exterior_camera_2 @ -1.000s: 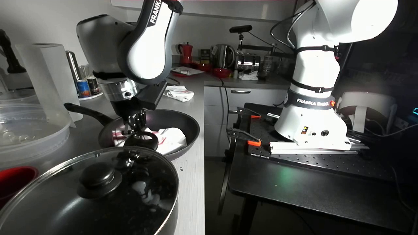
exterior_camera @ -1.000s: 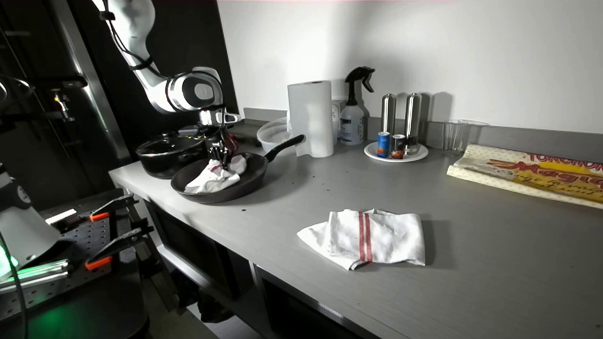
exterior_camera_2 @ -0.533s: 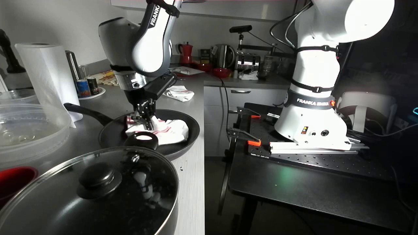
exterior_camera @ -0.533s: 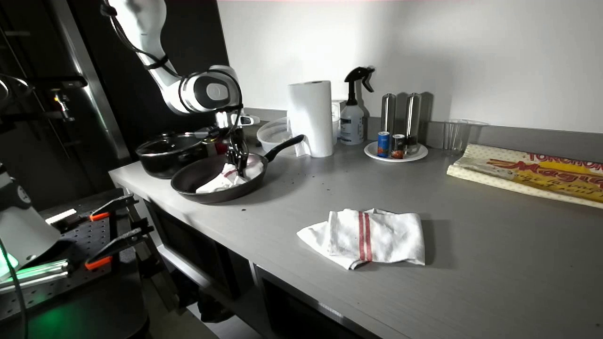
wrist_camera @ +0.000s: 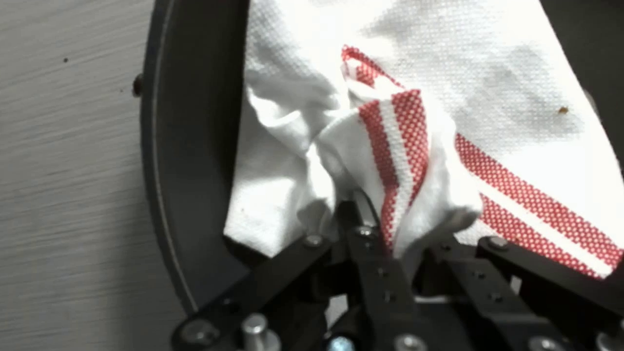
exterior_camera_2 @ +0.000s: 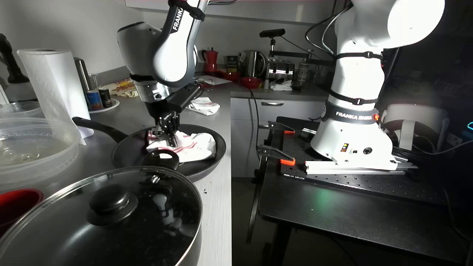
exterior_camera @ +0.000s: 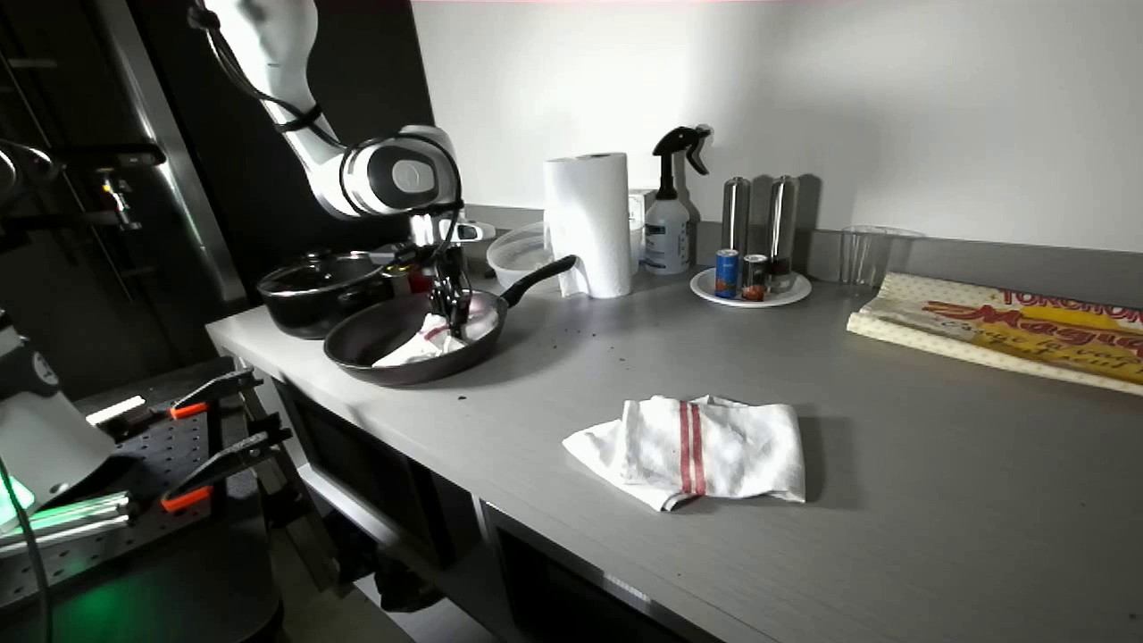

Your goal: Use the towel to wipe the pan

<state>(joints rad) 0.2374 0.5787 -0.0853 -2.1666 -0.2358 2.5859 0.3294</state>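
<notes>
The dark frying pan point(exterior_camera: 429, 371) sits on the grey counter, also in an exterior view point(exterior_camera_2: 127, 159) and in the wrist view point(wrist_camera: 195, 146). A white towel with red stripes point(exterior_camera: 412, 348) lies crumpled inside it, also in an exterior view point(exterior_camera_2: 197, 147) and in the wrist view point(wrist_camera: 492, 92). My gripper point(wrist_camera: 402, 229) points down into the pan, with a bunched fold of the towel pinched between its fingers. It shows in both exterior views point(exterior_camera: 457, 329) point(exterior_camera_2: 173, 143). Its fingertips are partly hidden by cloth. A second striped towel point(exterior_camera: 714, 451) lies folded on the counter.
A lidded black pot point(exterior_camera: 312, 290) stands beside the pan. The pan handle point(exterior_camera: 540, 279) points toward a paper towel roll point(exterior_camera: 589, 228) and a clear plastic bowl point(exterior_camera: 513, 254). A spray bottle point(exterior_camera: 668, 237) and a white plate point(exterior_camera: 701, 290) with cans stand farther along the wall.
My gripper has dragged the towel across the pan, away from the pot and toward the pan's far side. In the last half second it shifts only slightly. The pan stays put.
</notes>
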